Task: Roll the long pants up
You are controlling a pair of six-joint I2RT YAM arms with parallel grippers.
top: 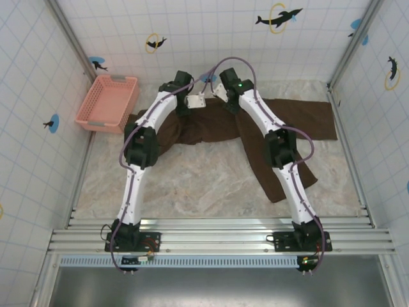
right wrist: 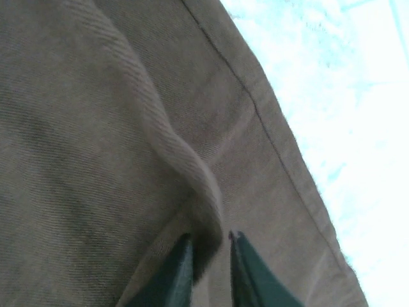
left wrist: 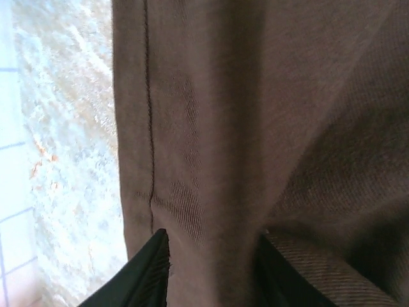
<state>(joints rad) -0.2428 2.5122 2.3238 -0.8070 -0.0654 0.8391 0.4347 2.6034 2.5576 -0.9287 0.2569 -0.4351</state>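
Pants (top: 287,115) lie spread across the far half of the counter (top: 192,185). One leg runs right and the other angles toward the near edge under the right arm. Both arms reach to the far middle of the cloth.

Left pincer (left wrist: 211,249): letting go of a thick bunch of pants fabric beside a stitched seam, fingers (left wrist: 148,275) partly buried in cloth.

Right pincer (right wrist: 209,243): letting go of a raised fold of the pants near the hem edge.

Pink basket (top: 107,102) sits far left, just beside the pants.
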